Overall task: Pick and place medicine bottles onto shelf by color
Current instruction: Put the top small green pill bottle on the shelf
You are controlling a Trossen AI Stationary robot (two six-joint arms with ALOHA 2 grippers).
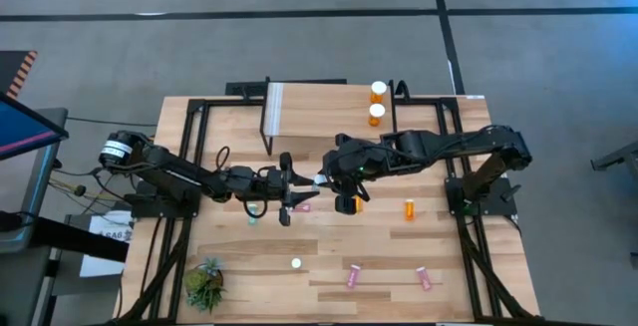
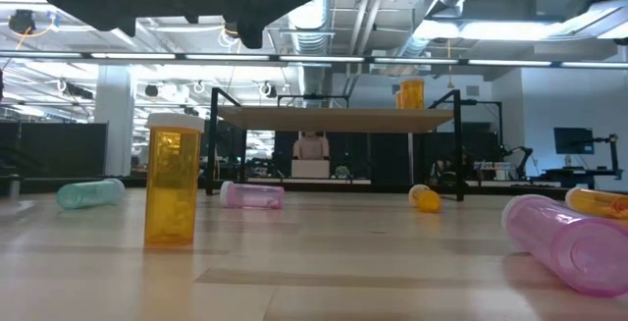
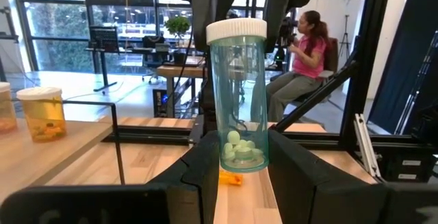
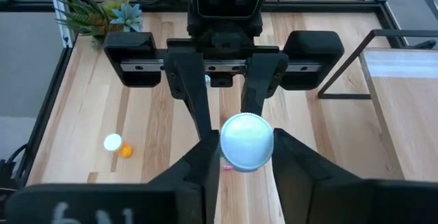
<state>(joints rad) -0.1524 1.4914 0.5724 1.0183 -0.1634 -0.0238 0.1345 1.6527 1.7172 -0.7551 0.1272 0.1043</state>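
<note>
A teal medicine bottle with a white cap stands upright in the air over the table's middle, with pale pills in its bottom. My left gripper is shut on its lower body, coming from the table's left. My right gripper reaches in from the right, slanting down, and is shut on the cap. The shelf stands at the far middle with two orange bottles upright on its right end. My left gripper pinches the bottle's lower body between its two fingers. The fingers lie level, coming from the table's left. The bottle stands upright in the hold, lifted clear of the table. My right gripper has one finger on either side of the white cap at the bottle's top. It comes slanting down from the table's right, facing the left gripper. The cap's round top shows between its fingers.
More bottles lie or stand on the table: an upright orange one, an orange one, two pink ones near the front, a teal one. A small plant sits at the near left. A person sits beyond the table.
</note>
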